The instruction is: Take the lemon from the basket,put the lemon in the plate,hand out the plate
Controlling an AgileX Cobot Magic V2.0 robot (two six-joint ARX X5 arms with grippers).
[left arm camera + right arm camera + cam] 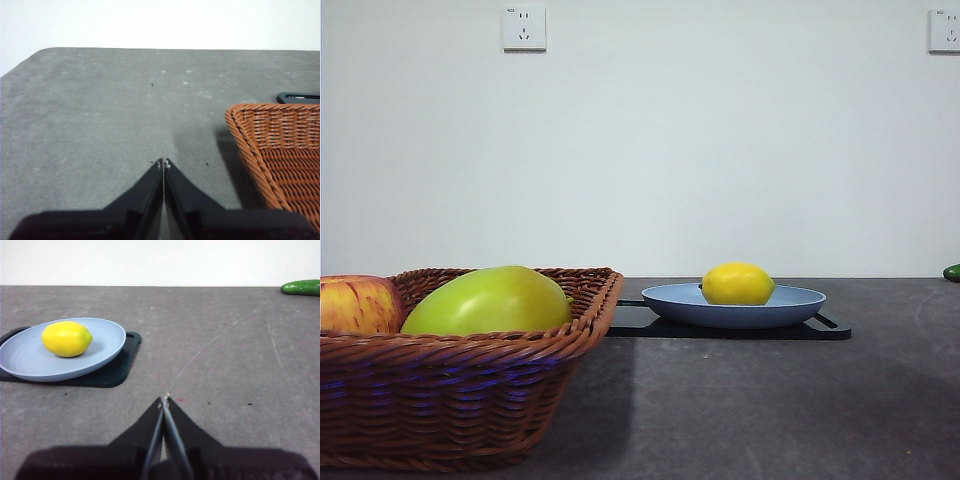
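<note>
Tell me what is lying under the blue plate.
The plate holding the lemon sits on a flat black tray, whose edges stick out around it. Whatever lies on the tray directly beneath the plate is covered and cannot be seen.

The red-yellow streaked apple (356, 304) is cut by the front view's left edge and sunk behind the braided rim of the brown woven wicker basket (470, 390), whose own left side and base run out of frame. The large yellow-green fruit (488, 300) shows only its upper half above that rim. A dark green elongated vegetable (301, 287) is clipped at the picture's edge in the right wrist view. The flat black rectangular tray (825, 326) lies mostly hidden under the round light-blue plate (790, 305).
</note>
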